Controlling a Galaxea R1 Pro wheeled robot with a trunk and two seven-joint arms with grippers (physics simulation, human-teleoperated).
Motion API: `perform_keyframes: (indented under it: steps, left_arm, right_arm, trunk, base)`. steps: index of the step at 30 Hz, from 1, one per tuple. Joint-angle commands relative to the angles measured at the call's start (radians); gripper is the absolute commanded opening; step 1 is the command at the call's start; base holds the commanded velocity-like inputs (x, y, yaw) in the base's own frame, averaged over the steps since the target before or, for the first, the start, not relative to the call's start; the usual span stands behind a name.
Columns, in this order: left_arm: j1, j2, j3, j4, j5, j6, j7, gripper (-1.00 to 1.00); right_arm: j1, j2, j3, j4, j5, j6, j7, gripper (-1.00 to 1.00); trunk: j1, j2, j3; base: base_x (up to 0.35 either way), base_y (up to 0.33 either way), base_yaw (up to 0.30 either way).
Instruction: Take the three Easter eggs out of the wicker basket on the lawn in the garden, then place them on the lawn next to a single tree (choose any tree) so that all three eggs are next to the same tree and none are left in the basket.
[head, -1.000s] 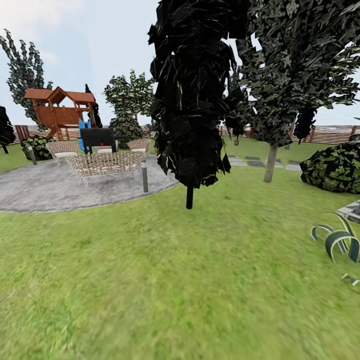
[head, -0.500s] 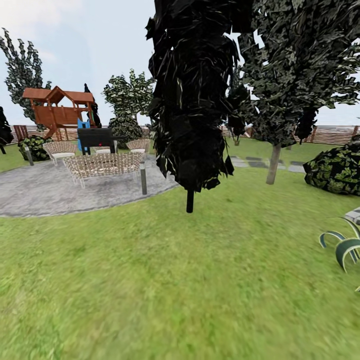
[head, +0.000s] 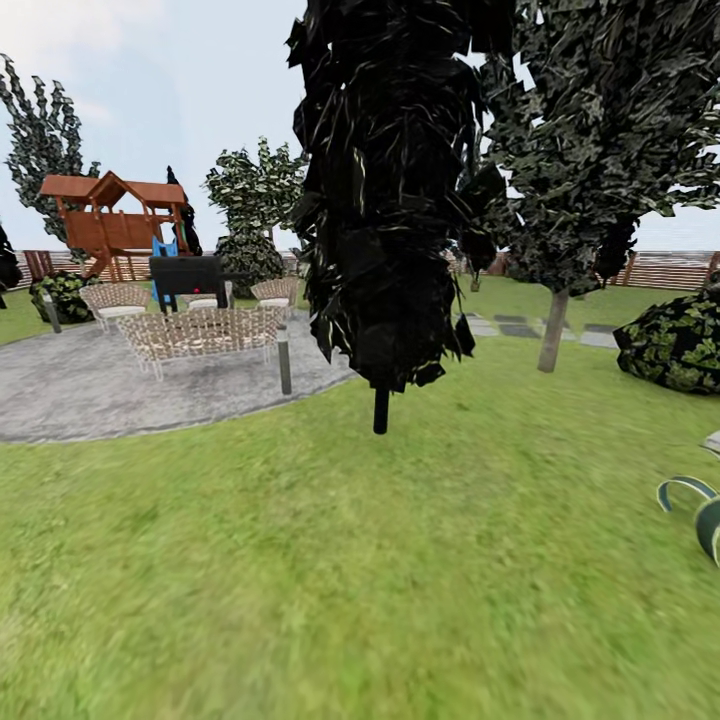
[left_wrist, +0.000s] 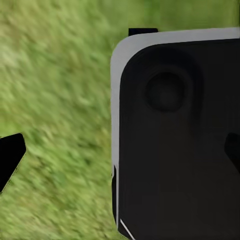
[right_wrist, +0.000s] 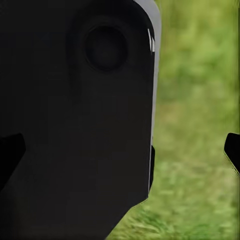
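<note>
1. Head view: lawn (head: 300, 560) is seen around a dark cypress (head: 385, 190); a grey-trunked tree (head: 553, 330) stands beyond it, rightward.
2. Patio (head: 90, 385) lies left of the cypress.
3. Both claws' fingertips are spread apart, nothing grasped.

Head camera faces level across the lawn (head: 300, 560); both wrist cameras look down at grass, close.

Mottled green lawn (head: 300, 560), grey patio (head: 90, 385).
</note>
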Motion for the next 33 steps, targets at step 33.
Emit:
perform_keyframes:
  steps: [33]
  left_arm:
    - [0.001,0.000,0.000,-0.002,0.000,-0.001,-0.001,1.00]
  right_arm:
    - [-0.001,0.004,0.000,0.002,0.000,0.001,0.003,1.00]
  trunk:
    - [0.001,0.000,-0.001]
  base:
    - [0.317,0.000,-0.210]
